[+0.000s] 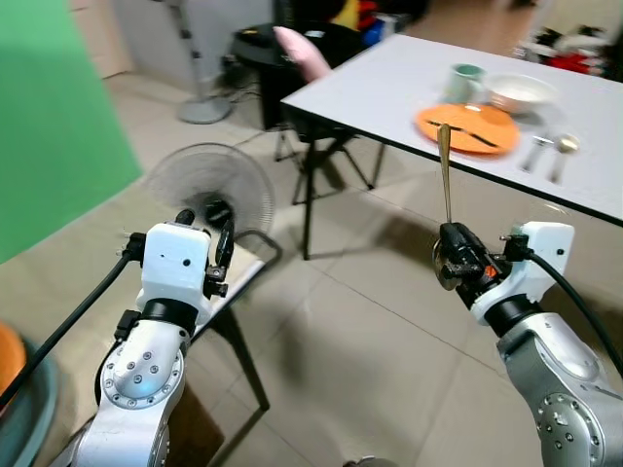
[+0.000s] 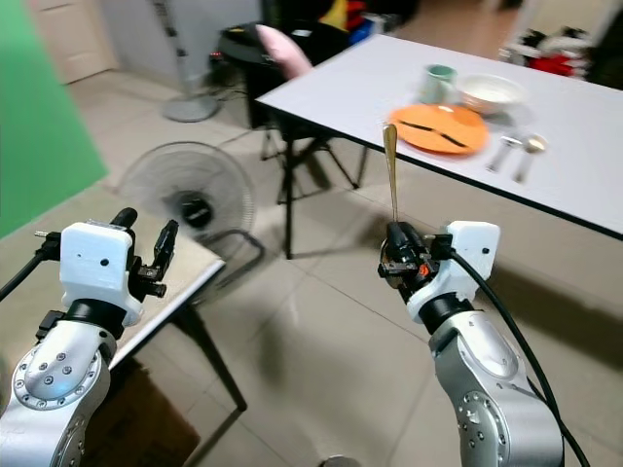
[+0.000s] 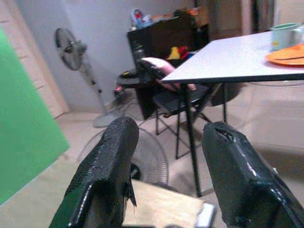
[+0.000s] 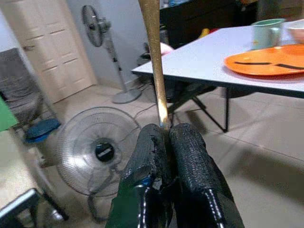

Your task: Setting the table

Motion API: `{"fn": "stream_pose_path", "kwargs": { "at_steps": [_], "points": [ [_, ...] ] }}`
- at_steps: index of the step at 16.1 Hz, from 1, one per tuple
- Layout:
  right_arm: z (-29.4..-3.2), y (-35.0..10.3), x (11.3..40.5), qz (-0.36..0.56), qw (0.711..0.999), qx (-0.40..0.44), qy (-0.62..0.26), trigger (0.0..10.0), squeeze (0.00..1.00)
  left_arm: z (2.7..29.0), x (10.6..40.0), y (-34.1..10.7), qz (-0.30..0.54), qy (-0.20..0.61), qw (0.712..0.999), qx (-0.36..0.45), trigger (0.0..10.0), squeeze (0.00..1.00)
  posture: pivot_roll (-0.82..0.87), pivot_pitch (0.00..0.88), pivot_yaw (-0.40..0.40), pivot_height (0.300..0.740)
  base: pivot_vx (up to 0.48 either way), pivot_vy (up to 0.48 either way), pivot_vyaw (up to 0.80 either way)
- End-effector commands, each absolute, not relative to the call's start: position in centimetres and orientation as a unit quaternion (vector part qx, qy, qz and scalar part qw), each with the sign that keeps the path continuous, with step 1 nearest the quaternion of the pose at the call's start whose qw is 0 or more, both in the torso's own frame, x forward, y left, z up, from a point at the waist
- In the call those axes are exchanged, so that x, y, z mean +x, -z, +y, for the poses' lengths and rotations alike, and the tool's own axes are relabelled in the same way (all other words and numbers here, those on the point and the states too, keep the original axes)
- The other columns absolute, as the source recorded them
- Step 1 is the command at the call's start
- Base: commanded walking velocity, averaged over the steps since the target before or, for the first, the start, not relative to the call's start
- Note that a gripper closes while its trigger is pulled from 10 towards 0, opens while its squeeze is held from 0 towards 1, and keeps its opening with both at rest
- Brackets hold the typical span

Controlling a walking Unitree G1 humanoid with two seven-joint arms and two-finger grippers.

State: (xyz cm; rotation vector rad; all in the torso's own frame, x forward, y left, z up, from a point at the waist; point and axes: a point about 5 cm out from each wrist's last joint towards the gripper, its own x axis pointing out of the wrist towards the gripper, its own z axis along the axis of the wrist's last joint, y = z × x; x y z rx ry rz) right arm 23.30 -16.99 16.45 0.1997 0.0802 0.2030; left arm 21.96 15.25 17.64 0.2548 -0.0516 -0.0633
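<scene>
Room was tiled floor, a green panel on the robot's left, a floor fan point(image 1: 209, 195) lying low ahead and a second fan standing by the far wall. White table point(image 1: 389, 88) sat ahead-right, well apart from both arms, already carrying an orange plate point(image 1: 467, 126) with dark cutlery on it, a bowl point(image 1: 521, 92), a green mug point(image 1: 464, 82) and two spoons point(image 1: 550, 151) just beside the plate. A small tan side table point(image 2: 170, 282) stood under the left gripper point(image 3: 166, 175), whose fingers were spread wide and empty. Right gripper point(image 4: 166, 152) was clamped tight on the lower handle of a gold utensil point(image 1: 445, 170), handle upright above it, round bowl hanging below the fingers. Judgement: light, stiff, slick metal, held low on the handle so it can pivot in the pads; grip nearer mid-shaft would be steadier.
</scene>
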Motion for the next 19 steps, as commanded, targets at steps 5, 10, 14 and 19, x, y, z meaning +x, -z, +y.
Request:
{"fn": "stream_pose_path", "kwargs": {
  "at_steps": [5,10,14,19],
  "points": [
    [-17.0,-16.3,23.4,0.04,0.99,0.107,-0.087,10.0,0.0,15.8,22.1,-18.2,-0.035,0.02,0.993,0.11,10.0,0.0,-0.09,0.0,0.029,0.74,0.0,0.0,-0.8],
    [-17.0,-16.2,23.3,0.038,0.991,0.106,-0.075,10.0,0.0,15.6,22.2,-18.3,-0.042,0.039,0.992,0.108,10.0,0.0,-0.09,0.0,0.054,0.74,0.0,0.0,-0.8],
    [-17.4,-16.1,23.3,0.035,0.993,0.095,-0.06,10.0,0.0,15.4,22.5,-18.2,-0.041,0.047,0.993,0.102,10.0,0.0,-0.1,0.0,0.053,0.74,0.309,0.0,-0.78],
    [-18.0,-16.4,23.9,0.026,0.995,0.078,-0.051,10.0,0.0,15.2,22.6,-17.5,-0.034,0.067,0.992,0.102,10.0,0.0,-0.12,0.0,0.072,0.74,0.351,0.0,-0.15]
  ]
}}
